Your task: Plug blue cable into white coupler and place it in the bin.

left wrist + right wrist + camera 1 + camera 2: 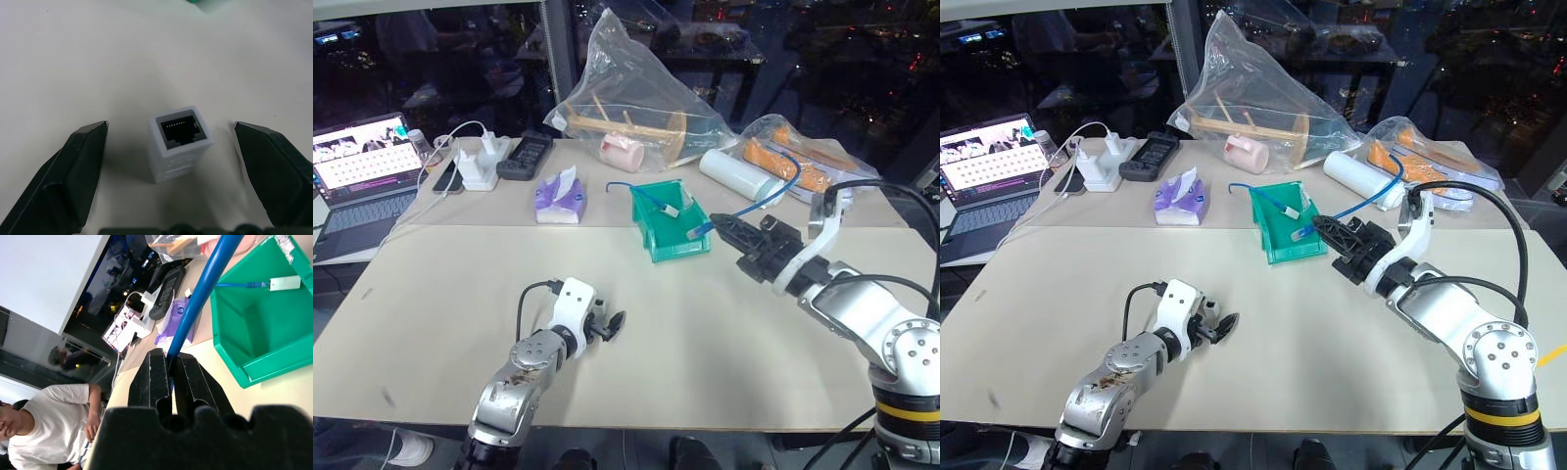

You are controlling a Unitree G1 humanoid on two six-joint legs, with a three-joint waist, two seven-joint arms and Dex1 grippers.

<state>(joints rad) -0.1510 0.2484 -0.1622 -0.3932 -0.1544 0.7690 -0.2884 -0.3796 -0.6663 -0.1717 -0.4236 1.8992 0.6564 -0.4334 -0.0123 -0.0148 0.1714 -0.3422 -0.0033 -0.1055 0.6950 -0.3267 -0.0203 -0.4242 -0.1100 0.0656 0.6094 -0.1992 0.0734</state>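
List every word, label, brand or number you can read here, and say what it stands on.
None can be read.
Laptop screen: rows of content, too small to read.
Purple tissue pack: print too blurred to read.
White coupler: no marking shows.
Bin: no label shows.

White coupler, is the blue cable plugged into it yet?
Not yet. The white coupler lies on the table, socket empty, between the open left tool.

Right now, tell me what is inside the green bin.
Inside the green bin lies a blue cable plugged into a white coupler, resting against the back wall. The front wall hides the floor just behind it.
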